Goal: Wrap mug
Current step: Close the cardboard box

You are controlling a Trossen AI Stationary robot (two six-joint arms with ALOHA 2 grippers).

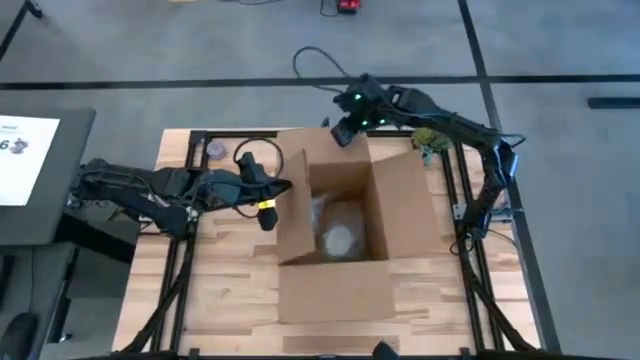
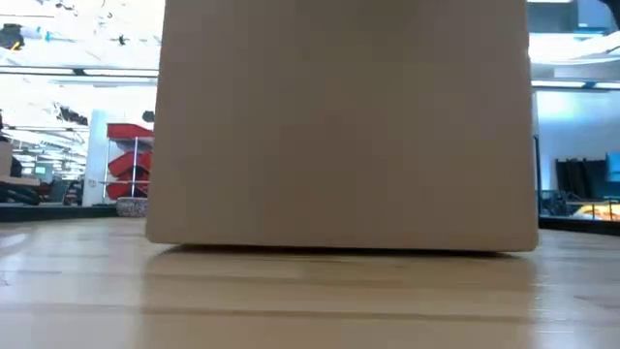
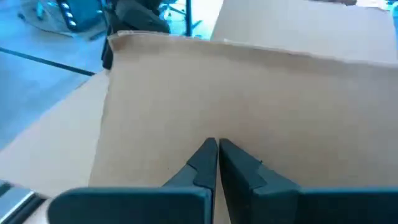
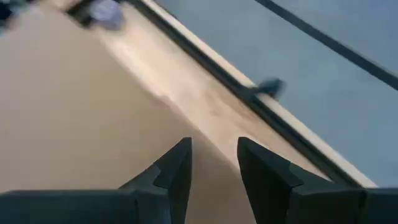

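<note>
— Left gripper [image 1: 268, 210], what state? Where?
— Clenched, empty, left of centre, touching the left flap of one cardboard box [image 1: 350, 275].
— Right gripper [image 1: 343, 133]?
— Slightly parted, at upper centre over the far flap; arm bent.
— Contents?
— One pale wrapped bundle [image 1: 341, 236], presumably the mug.

Your two arms are dark, built of chunky jointed links. The left arm [image 1: 150, 190] carries a looped black cable near its wrist and a yellow mark by its gripper [image 1: 268, 215]. The right arm [image 1: 470, 140] shows small green lights at its wrist and a black cable trailing behind it. In both wrist views your fingers [image 3: 205, 165] are black, wedge-shaped and taper to points.
</note>
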